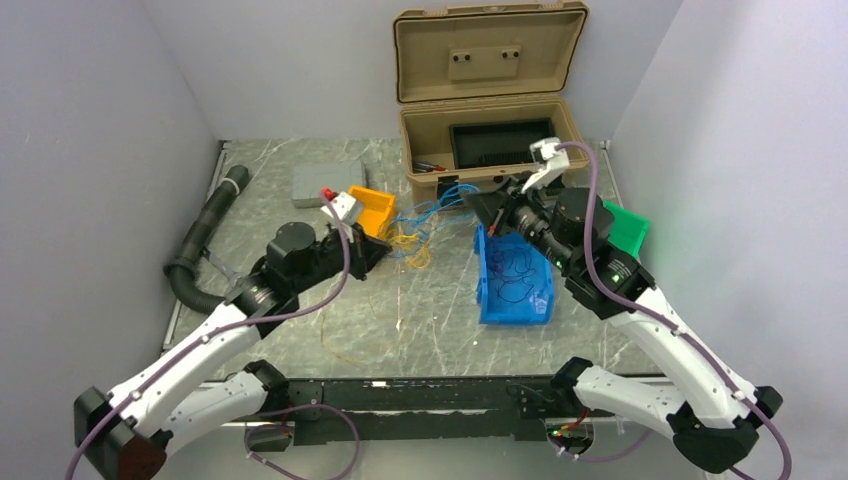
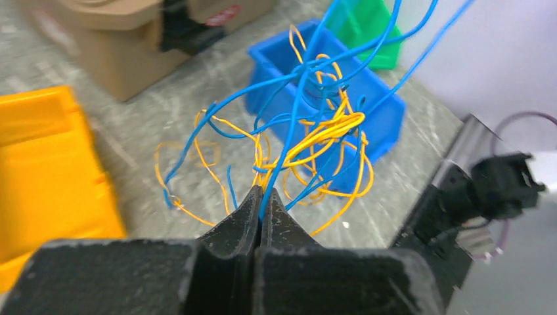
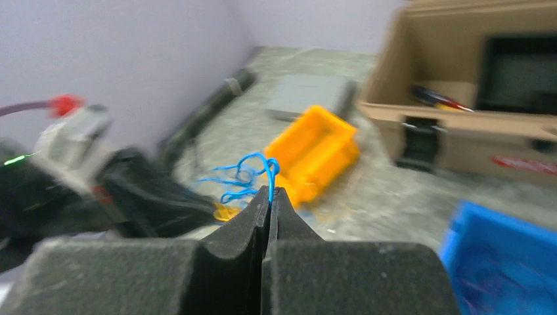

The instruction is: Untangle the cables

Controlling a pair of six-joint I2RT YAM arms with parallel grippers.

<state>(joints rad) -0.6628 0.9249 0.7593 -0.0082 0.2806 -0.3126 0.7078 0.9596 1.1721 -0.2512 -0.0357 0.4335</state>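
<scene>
A tangle of thin blue and yellow cables (image 1: 425,225) hangs between my two grippers above the table's middle. In the left wrist view the cables (image 2: 315,131) spread out in loops just past my left gripper (image 2: 263,191), which is shut on a blue wire. My left gripper (image 1: 383,243) is at the tangle's left end. My right gripper (image 1: 478,204) is at its right end and, in the right wrist view (image 3: 270,190), is shut on a blue wire (image 3: 253,174). Thin dark cables (image 1: 515,265) lie in the blue bin (image 1: 512,305).
An orange bin (image 1: 372,210) stands behind the left gripper, a green bin (image 1: 628,228) at the right. An open tan case (image 1: 490,145) is at the back, a grey box (image 1: 325,182) and a black corrugated hose (image 1: 205,235) at the left.
</scene>
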